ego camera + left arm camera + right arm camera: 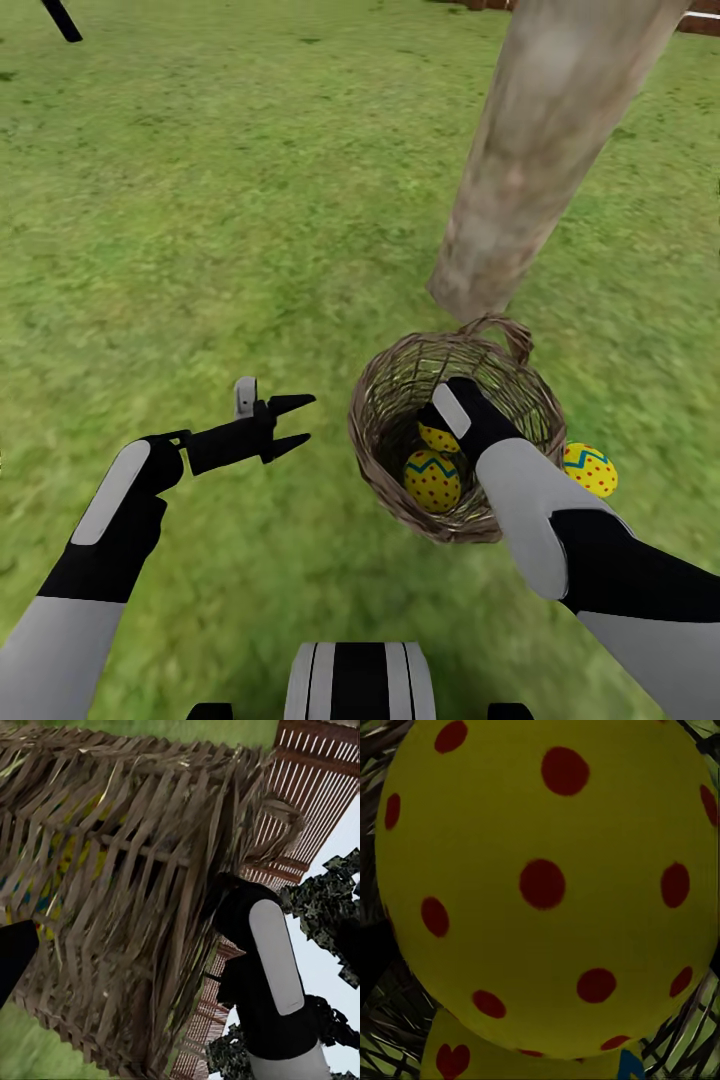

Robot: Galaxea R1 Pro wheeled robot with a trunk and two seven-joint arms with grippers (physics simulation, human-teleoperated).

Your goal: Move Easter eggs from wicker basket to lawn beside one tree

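Two eggs lie in the wicker basket [400, 400], and the right claw [445, 425] reaches down among them from above the rim. One egg [432, 480] rests on the basket floor just below and to the near side of that claw; a second egg [438, 437] sits right under it, half hidden by the wrist. In the right wrist view a spotted egg [544, 885] looms directly ahead of the fingers, very close, with another egg [454, 1057] peeking out beneath it. Whether the right claw is spread or pinching cannot be told, since its fingers are hidden.

A third egg [590, 468] lies on the lawn [200, 200] just outside the basket, on the far side of the right forearm, near the tree [540, 160].

The left claw [290, 420] hovers spread and empty, just beside the basket's outer wall.

Judging by looks, the eggs are smooth, rigid and rounded, probably light and apt to squirt out of a pinch. The best hold is likely across the widest middle, at the zigzag band, fingers on opposite sides. The basket seems light and could shift or tip if nudged.
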